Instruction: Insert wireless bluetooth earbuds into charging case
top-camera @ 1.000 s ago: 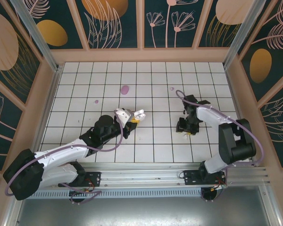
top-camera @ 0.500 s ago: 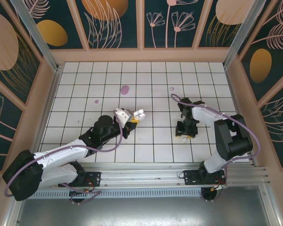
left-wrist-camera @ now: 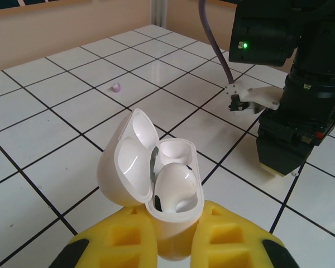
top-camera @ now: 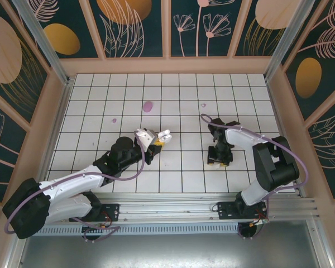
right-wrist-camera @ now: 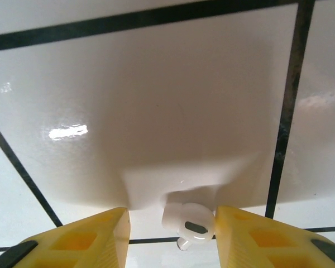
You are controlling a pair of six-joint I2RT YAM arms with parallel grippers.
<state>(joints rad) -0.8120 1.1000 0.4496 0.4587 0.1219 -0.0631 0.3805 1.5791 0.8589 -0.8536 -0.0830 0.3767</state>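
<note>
The left pincer (left-wrist-camera: 174, 226) is pinching the charging case (left-wrist-camera: 135, 167). Its two yellow fingers (left-wrist-camera: 123, 240) squeeze the bottom of the case, one on each side. The case sticks up out of the pincer. Its lid is flipped open and leans away to one side. One earbud (left-wrist-camera: 176, 184) sits inside the case, in the hole closest to the pincer.

From up high, the left pincer (top-camera: 155, 140) has the case (top-camera: 164, 134) right at its tips, over the white tiled floor (top-camera: 178, 95). A flat purple oval (top-camera: 148, 105) lies on the floor well past the pincer. A tiny pink speck (left-wrist-camera: 116, 86) lies far out in front of it too.

The right pincer (top-camera: 216, 162) points down at the floor, well apart from the left one. Up close, the right pincer (right-wrist-camera: 172, 219) has its yellow fingers (right-wrist-camera: 89, 240) spread apart. The loose earbud (right-wrist-camera: 191, 222) lies on the floor (right-wrist-camera: 156, 84) in between them. It is right up against one finger, and there is a gap to the other finger. It lies just beside a black line between tiles. The pincer is not squeezing it.

Looking out from the left pincer, the right pincer (left-wrist-camera: 276, 166) stands past the case, tips down by the floor.
</note>
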